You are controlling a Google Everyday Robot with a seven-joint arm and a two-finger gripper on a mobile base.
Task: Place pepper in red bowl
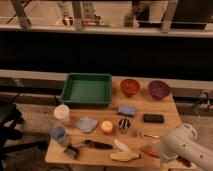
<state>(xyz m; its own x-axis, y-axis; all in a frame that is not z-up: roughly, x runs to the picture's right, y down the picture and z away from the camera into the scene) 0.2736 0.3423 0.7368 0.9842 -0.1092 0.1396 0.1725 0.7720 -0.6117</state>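
Gripper (165,156): located at the lower right of the frame, at the end of the white arm (186,146), low over the near right part of the wooden table (165,107). Whether it is open or closed cannot be told, as it is hidden by the arm's bulk; nothing is seen to be held.

Pepper (149,149): laid on the table just left of the gripper, close against the arm's edge; contact cannot be told.

Pale yellow banana-like piece (125,156): placed left of the pepper, at the table's near edge.

Black block (153,118) and blue sponge (126,110): set mid-table, above the pepper.

Red bowl (129,87): stood upright at the far edge of the table, well apart from pepper and gripper, between the green bin (87,89) on its left and the purple bowl (159,89) on its right.
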